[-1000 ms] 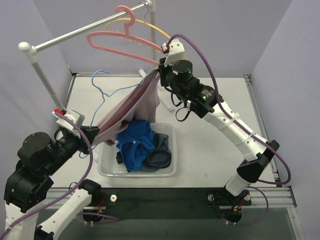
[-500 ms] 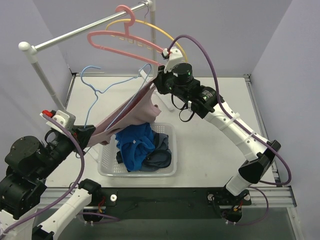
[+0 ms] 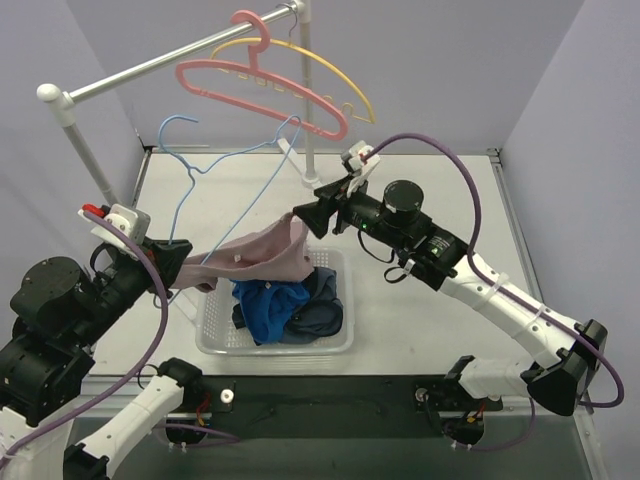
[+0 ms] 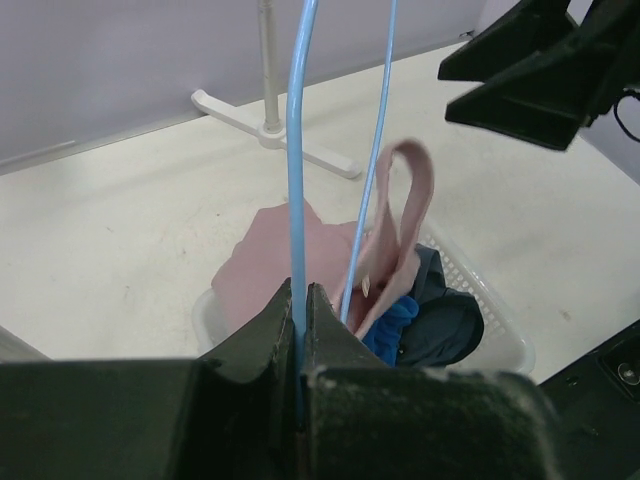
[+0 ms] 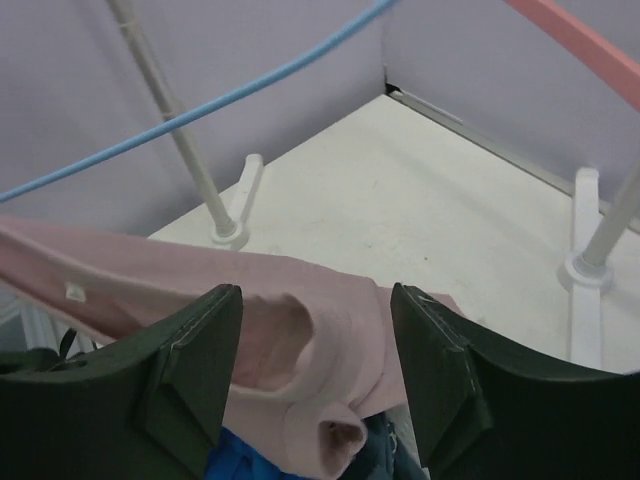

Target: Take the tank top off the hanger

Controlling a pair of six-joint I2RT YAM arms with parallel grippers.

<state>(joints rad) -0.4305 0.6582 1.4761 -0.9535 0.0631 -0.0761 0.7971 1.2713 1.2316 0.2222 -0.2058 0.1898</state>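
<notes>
Blue hanger (image 4: 297, 200) pinched in left hand (image 4: 298, 300), right hand (image 5: 312, 295) spread wide.

Plain dusty pink tank top (image 3: 265, 252), no print. Light blue hanger (image 4: 297, 150); salmon pink hanger (image 5: 590, 55). Bright blue garment (image 3: 262, 305) beside dark navy garment (image 3: 318, 318) in translucent white basket (image 3: 275, 345). Off-white table (image 4: 120, 220). Matte black left gripper (image 4: 300, 290) and right gripper (image 5: 315, 290). Pale lilac walls (image 3: 450, 60).

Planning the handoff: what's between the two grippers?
Top external view: pink tank top, on the blue hanger, spans from left gripper toward right gripper, above the basket.
</notes>
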